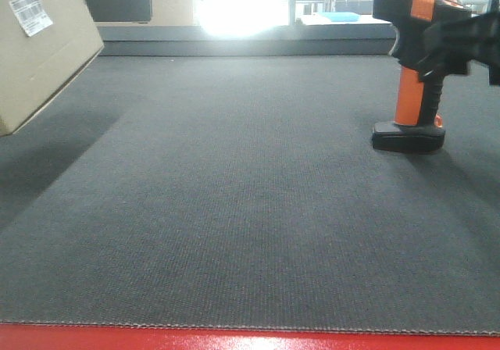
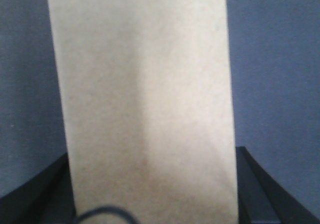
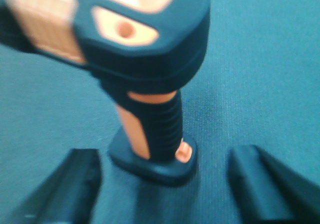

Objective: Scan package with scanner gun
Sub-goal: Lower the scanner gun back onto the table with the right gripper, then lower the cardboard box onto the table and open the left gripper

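The scanner gun (image 1: 412, 69) stands upright on its flat black foot on the dark mat (image 1: 234, 209), handle vertical. The right gripper (image 3: 162, 184) brackets it with fingers spread either side of the foot, not yet clenched. Well left of the scanner, the package (image 1: 39, 49) hangs tilted above the mat, barcode label (image 1: 31, 12) on its camera-facing side. The left gripper (image 2: 150, 194) clasps it (fingers flank the cardboard). Beyond sit banded cartons (image 1: 141, 2). The scanner's nose must face left toward that label.

white barcode label (image 1: 31, 13) on the package (image 1: 39, 53), print too small to read, no other legible text
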Tool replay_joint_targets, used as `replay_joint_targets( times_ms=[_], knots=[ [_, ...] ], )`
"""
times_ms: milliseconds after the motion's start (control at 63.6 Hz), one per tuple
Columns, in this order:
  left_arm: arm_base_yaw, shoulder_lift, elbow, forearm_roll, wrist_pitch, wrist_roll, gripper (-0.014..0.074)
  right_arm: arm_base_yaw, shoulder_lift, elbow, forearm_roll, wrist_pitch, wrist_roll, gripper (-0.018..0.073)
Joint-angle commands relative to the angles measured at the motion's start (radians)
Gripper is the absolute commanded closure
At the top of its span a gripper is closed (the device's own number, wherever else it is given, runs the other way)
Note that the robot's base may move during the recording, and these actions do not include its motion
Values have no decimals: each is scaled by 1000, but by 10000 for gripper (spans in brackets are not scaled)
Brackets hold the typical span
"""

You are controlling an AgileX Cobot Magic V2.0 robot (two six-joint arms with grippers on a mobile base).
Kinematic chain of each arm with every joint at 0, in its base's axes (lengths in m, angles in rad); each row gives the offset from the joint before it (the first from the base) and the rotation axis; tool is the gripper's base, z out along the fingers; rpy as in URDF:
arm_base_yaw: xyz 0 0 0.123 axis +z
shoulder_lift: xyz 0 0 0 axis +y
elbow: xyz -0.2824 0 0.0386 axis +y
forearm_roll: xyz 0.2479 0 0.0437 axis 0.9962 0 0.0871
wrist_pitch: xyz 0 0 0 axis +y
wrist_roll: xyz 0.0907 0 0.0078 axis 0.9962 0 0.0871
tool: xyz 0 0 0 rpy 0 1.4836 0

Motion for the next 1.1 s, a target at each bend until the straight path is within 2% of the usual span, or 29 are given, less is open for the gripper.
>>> replay_joint_targets(
  times_ms=[0,173,346,535,802,849,959,1085],
  knots=[
    [-5,-9,-11,36,-8,-4,707,-7,-95,19,-2,50,-6,381],
    [-5,38,-49,98,-8,-4,707,-7,-251,22,-7,171,-6,730],
    [-5,122,-106,100,-8,-4,707,-7,-423,22,-20,225,-6,721],
    [-5,223,-113,143,-8,-4,707,-7,-553,22,-25,288,-6,721],
    [-5,284,-113,162,-8,-4,699,-7,-618,22,-31,349,-6,721],
    [-5,284,-113,162,-8,-4,667,-7,-620,22,-31,359,-6,721],
    [-5,284,-113,162,-8,-4,487,-7,-620,22,-31,362,-6,721],
    [-5,284,-113,162,-8,-4,177,-7,-620,22,-31,362,-6,721]
  ],
)
